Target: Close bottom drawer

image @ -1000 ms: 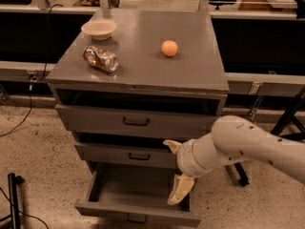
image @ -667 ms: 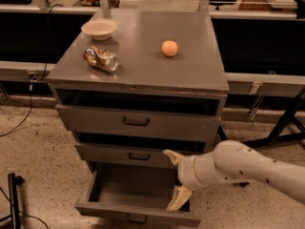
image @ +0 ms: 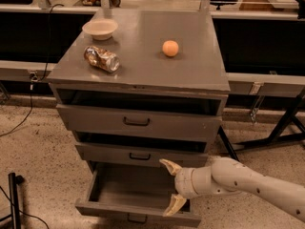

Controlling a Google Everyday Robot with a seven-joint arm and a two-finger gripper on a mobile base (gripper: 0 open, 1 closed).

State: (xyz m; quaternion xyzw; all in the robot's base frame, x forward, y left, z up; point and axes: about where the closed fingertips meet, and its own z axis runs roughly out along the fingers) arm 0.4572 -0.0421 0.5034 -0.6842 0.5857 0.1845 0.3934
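While pulled well out toward the near side, at the foot of the grey cabinet (image: pixel 219 109): the bottom drawer (image: pixel 114 208), lowest of three, plain grey inside, with a small dark pull handle (image: pixel 137 219) on its short front panel. Above it, the middle drawer (image: pixel 109 152) and the taller top drawer (image: pixel 95 120), each with a dark gap over its front. Reaching in low from the right: a pale arm (image: pixel 257 189), close to level, rising a little toward the left and ending in a thick rounded wrist (image: pixel 193 182) over the right part of the open drawer. At its tip, the gripper (image: pixel 165 188), released and spread wide, holding nothing, with two curved tan fingers (image: pixel 170 166) pointing left, one above the other. Upper finger close under the middle drawer's front; lower finger down at the top edge of the bottom drawer's front panel, touching or just beside it, cannot tell which. On the counter (image: pixel 190 68) above: a pale bowl (image: pixel 100 28) at the far left, a crushed can (image: pixel 101 59) lying on its side just nearer, and an orange ball (image: pixel 170 48) further right, well apart from both. All around the cabinet, speckled floor (image: pixel 43 147).
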